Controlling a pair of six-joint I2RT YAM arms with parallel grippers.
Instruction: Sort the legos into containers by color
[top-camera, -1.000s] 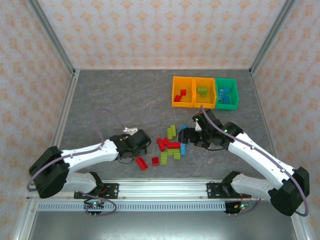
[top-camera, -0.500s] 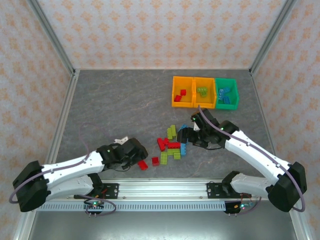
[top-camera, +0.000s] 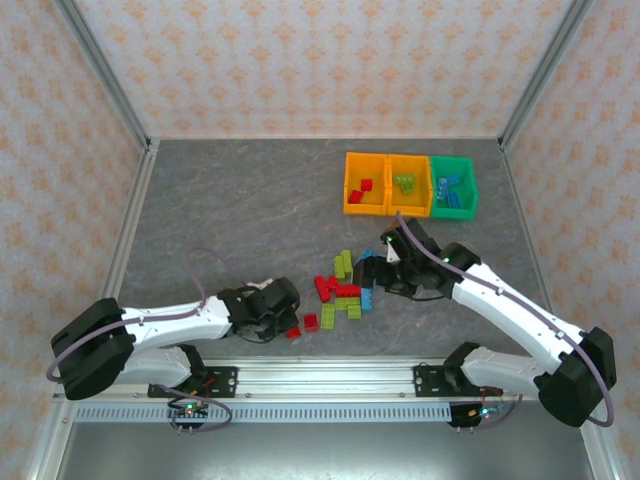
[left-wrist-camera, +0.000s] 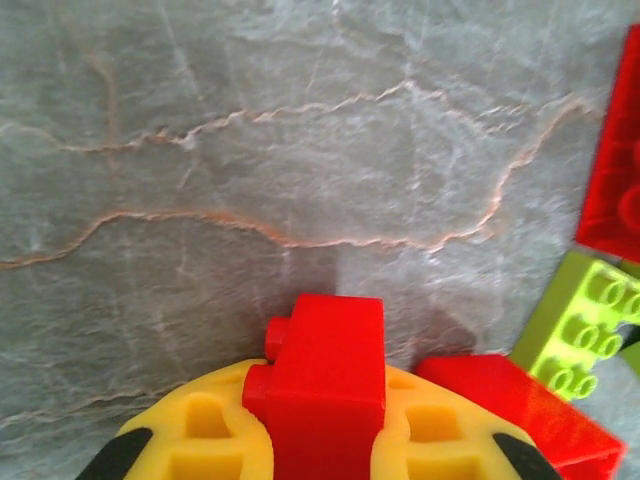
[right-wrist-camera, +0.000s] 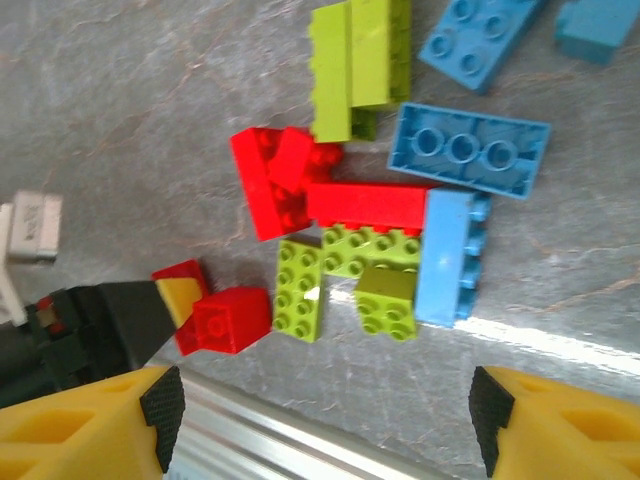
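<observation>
Since half a second ago the left gripper (top-camera: 286, 322) has reached rightward across the table (top-camera: 250, 200) to the lone red brick (top-camera: 293, 331) and closed on it, while the right arm has hardly shifted. In the left wrist view its yellow fingers (left-wrist-camera: 200, 445) are clamped on that red brick (left-wrist-camera: 325, 390), which stands upright between them just above the grey marbled surface; a second red piece (left-wrist-camera: 520, 420) lies touching the right finger, and a lime green brick (left-wrist-camera: 585, 325) sits just beyond it. The right gripper (top-camera: 378, 272) hovers over the far right edge of the pile of loose bricks (top-camera: 345, 290), its yellow fingers (right-wrist-camera: 90, 420) spread wide and holding nothing. Beneath it the right wrist view shows lime green bricks (right-wrist-camera: 355, 65) stacked side by side, a long blue brick (right-wrist-camera: 470, 150) lying stud-holes up, a flat red brick (right-wrist-camera: 365, 205) touching another blue brick (right-wrist-camera: 445, 260), and more lime green pieces (right-wrist-camera: 300, 290) pressed against them. Well apart from the pile, at the far right of the table, three bins stand in a touching row: an orange bin (top-camera: 347, 185) with red bricks in it, a second orange bin (top-camera: 408, 157) with lime green ones, and a green bin (top-camera: 473, 185) with blue ones.
</observation>
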